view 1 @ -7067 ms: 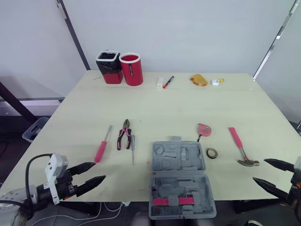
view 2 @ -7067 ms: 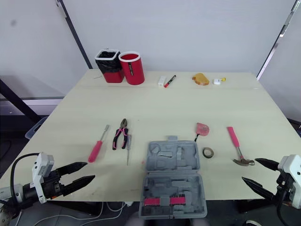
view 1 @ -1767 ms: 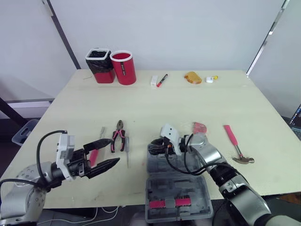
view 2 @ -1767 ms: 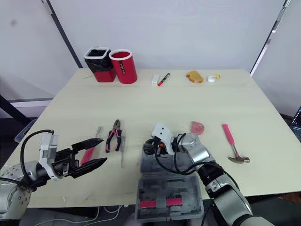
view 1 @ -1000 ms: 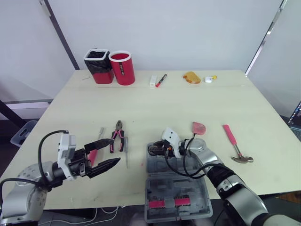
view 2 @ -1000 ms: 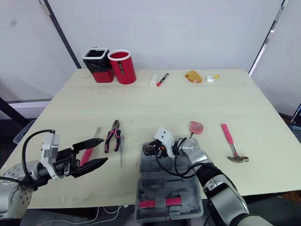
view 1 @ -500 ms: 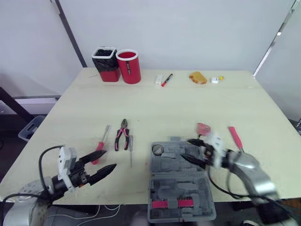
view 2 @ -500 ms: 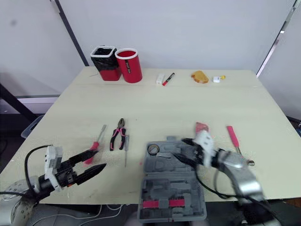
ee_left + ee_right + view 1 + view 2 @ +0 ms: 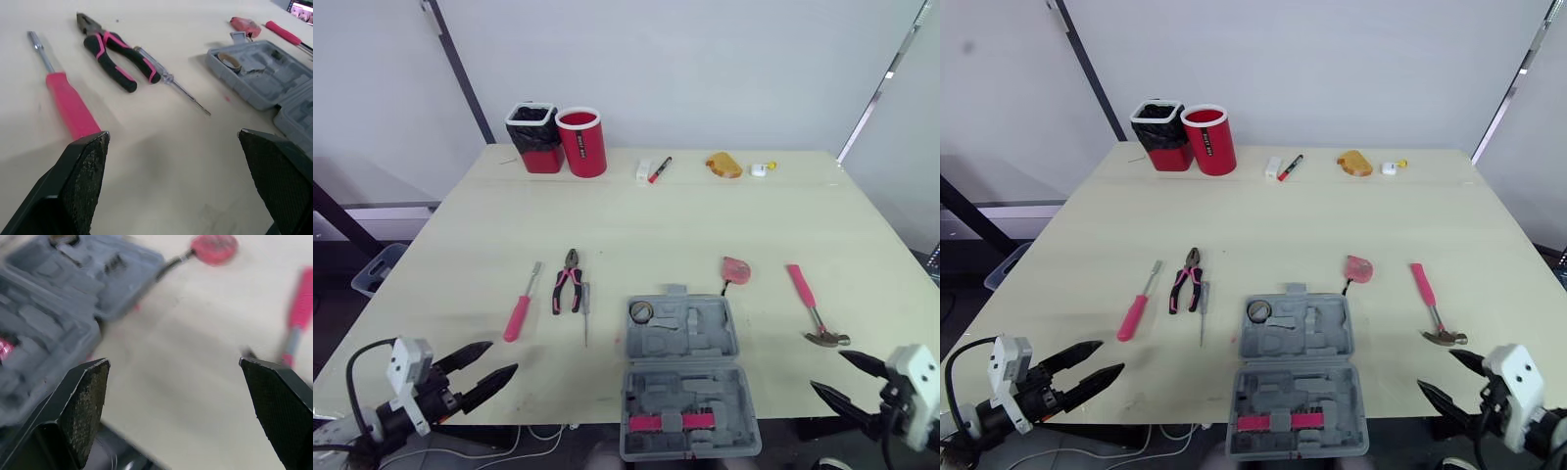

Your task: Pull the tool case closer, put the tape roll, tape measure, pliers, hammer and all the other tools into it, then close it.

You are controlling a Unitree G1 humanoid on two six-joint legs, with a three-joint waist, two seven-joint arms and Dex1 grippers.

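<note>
I am holding my left gripper (image 9: 503,357) over the near left corner of the table (image 9: 705,215), its two fingers spread wide and gripping nothing, touching nothing. Just ahead of it a pink-handled screwdriver (image 9: 522,311) is lying flat, with the pliers (image 9: 569,284) beside it and a thin screwdriver (image 9: 586,308) right next to the pliers; bare tabletop is lying between my fingertips and these three.

The tool case (image 9: 687,377) is sitting open in the middle at the near edge, its near half reaching past the table's edge. The tape roll (image 9: 640,311) is resting in the far left recess of the case.

Right of the case, the tape measure (image 9: 737,269) is lying near its far right corner, apart from it. The hammer (image 9: 813,305) is lying farther right, head toward me.

My right gripper (image 9: 827,370) is hovering at the near right edge, fingers wide apart and empty, close to the hammer's head but clear of it.

A black bin (image 9: 535,137) and a red cup (image 9: 582,142) are standing well away at the far left edge.
</note>
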